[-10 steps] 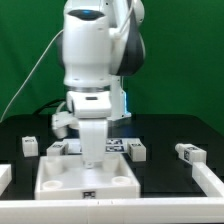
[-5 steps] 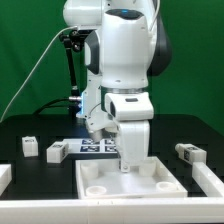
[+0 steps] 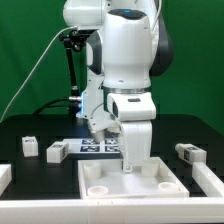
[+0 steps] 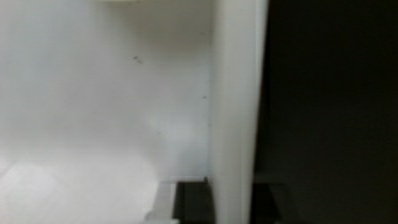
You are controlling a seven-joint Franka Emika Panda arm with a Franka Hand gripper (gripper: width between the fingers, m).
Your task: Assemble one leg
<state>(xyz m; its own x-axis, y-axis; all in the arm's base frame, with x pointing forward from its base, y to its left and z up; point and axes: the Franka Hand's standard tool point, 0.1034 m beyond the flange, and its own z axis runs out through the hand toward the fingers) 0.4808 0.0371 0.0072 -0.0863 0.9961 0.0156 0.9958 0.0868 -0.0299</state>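
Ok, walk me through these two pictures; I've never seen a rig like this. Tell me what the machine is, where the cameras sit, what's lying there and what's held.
The big white machine is a robot arm. Its pincer points straight down onto a large flat white tray-like piece with corner holes. One picture comes from a camera standing off the arm. The other comes from a camera on the wrist, so close that it shows only blurred white beside black. On the black table lie small white tagged posts: a first leg and a second leg at the exterior view's left, and a third leg at its right. Behind the tray lies the marker board. The pincer grips the tray.
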